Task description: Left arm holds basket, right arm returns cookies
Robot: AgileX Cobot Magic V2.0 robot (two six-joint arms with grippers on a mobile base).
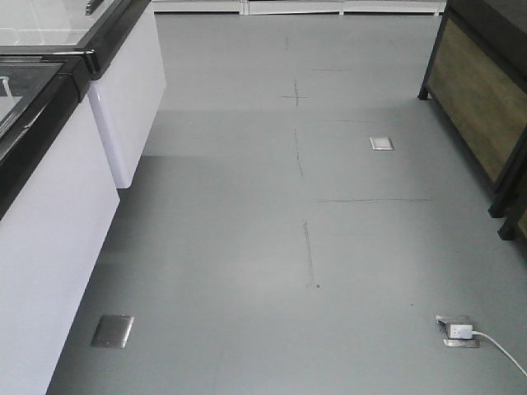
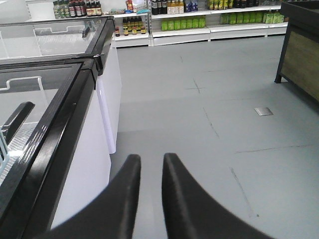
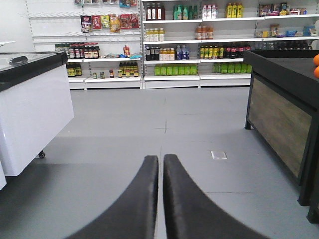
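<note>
Neither basket nor cookies in any view, so which way they lie from either arm can't be called. The left gripper [image 2: 150, 159] is slightly parted and empty, beside the freezer [image 2: 84, 99] — the right gripper [image 3: 160, 160] nearly pressed together (empty too), facing distant shelves [image 3: 199, 42].

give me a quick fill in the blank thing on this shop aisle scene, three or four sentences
1. The black left gripper holds ____ between its fingers.
2. The white plug sits in a metal floor socket on the ____ side of the front view.
3. The white chest freezer with black-framed glass lids stands along the ____ side of the front view.
4. The round orange fruit lie on the black wood-panelled counter, seen from the ____ wrist camera.

Missing words: nothing; right; left; right
</note>
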